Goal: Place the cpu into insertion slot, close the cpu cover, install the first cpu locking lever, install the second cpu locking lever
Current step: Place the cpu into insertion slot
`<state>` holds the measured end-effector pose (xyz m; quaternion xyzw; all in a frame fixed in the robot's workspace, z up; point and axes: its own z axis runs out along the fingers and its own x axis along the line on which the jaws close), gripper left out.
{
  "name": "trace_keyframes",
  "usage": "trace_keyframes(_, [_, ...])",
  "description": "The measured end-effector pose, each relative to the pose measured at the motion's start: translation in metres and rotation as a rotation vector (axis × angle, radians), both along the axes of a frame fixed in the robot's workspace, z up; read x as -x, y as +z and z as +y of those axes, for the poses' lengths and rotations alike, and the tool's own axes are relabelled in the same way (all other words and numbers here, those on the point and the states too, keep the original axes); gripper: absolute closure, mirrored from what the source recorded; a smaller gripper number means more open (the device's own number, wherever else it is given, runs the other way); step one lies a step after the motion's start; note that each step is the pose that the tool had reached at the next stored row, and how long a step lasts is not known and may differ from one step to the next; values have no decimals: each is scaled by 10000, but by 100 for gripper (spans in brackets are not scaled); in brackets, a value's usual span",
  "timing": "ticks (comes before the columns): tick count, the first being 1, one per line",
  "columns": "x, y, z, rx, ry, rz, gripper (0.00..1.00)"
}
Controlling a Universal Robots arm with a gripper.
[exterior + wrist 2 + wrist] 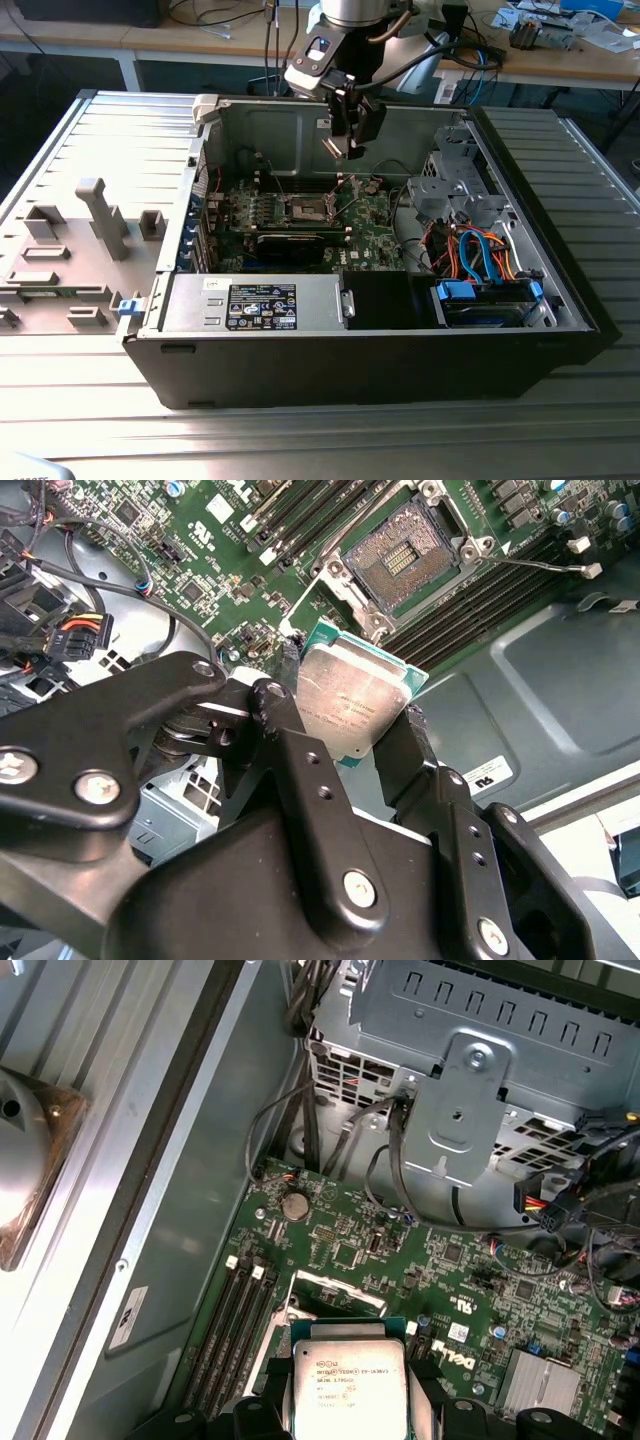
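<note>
Hanging over the open computer case (350,370) in the exterior view, the gripper (345,150) sits above the green motherboard (370,225). The cpu (332,148) is a small tan-and-silver piece at its tip, clear of the board. The insertion slot (305,208) lies below, slightly toward the exterior view's left, with its dark centre uncovered. A dark label (262,305) with pale print covers the top of the power supply at the case front. In the second wrist view the two black fingers (290,750) clamp the cpu (350,705) by opposite edges, drawn in just to the chip's width. Its silvery top glares under the light, carries faint print, and has a green rim around it. The insertion slot (405,550) lies beyond it on the board, apart from the chip, its grid of contacts bare inside a silver metal rim. A small white sticker (487,773) with dark print sits on the grey case wall. In the first wrist view the cpu (348,1380) is held between the fingers (432,1400), above the motherboard (400,1260). Several lines of dark print cross its bright metal top. White lettering marks the board beside the chip, and a white sticker (127,1317) is stuck on the case wall.
</note>
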<state>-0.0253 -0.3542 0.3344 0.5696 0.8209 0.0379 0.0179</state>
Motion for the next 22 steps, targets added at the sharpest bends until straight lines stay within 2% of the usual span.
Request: trace_keyframes(22, [0,-1,0,0,-169,0,45])
